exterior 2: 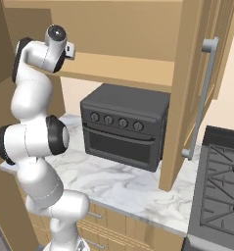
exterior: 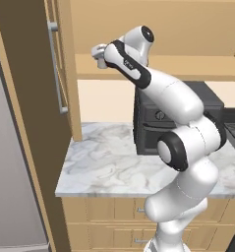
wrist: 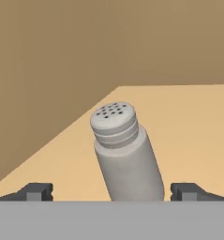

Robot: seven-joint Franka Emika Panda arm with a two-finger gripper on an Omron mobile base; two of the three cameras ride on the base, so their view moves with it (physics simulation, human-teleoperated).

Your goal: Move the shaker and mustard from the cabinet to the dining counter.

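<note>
Hand view: the shaker (wrist: 125,154) stands low centre on the cabinet (exterior: 153,64) shelf, between the two fingertips (wrist: 36,191), which sit wide apart and clear of its sides, so the gripper (wrist: 111,192) is open and holds nothing yet. In the left base view the hand is at upper centre, reaching into the open cabinet above the black oven (exterior 2: 123,125). The robot should close squarely on the body below the ribbed cap, keep the shaker centred, then lift straight before retreating past the door edge.
</note>
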